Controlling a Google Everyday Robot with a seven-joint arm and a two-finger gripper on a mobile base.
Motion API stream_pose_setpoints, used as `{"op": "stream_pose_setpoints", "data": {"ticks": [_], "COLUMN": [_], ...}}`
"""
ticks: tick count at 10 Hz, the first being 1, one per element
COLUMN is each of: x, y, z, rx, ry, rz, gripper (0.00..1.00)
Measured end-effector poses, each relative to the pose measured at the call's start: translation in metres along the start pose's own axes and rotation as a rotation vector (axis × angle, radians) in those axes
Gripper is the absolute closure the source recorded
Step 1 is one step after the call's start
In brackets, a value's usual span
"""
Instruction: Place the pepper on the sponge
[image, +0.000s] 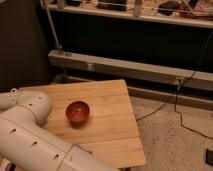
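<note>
Tabletop of pale wooden planks (107, 100) fills the middle of the camera view; its far and right edges are plain to see, while its left part and near-left corner lie behind the arm. Bulky white jointed robot arm (30, 135), dotted with small holes, comes in from the left edge, bends at a rounded elbow and runs off the bottom of the frame. The gripper sits past that cut-off, out of sight below the frame; how far it is closed and whether it holds anything cannot be told. Speckled grey floor (175, 145) lies open to the right of the table. Behind the table a long grey metal beam (140, 70) crosses from left to right under a dark wall. A thin black cable (165, 107) trails from the beam across the floor. The round red-orange bowl (78, 111) stands upright on the table, just beside the elbow, with bare wood to its right and front. A small dark object (209, 156) is cut by the right edge and is hard to make out. Neither the slim orange pepper nor the flat blue sponge shows here.
</note>
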Motion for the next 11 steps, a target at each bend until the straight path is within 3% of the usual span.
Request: {"op": "stream_pose_setpoints", "data": {"ticks": [4, 9, 11], "x": [0.01, 0.064, 0.084], "y": [-0.009, -0.027, -0.046], "z": [-0.035, -0.067, -0.075], "rx": [0.023, 0.041, 0.04], "ry": [-0.017, -0.014, -0.015], "rz": [-0.041, -0.132, -0.129], "gripper": [0.8, 0.8, 0.8]}}
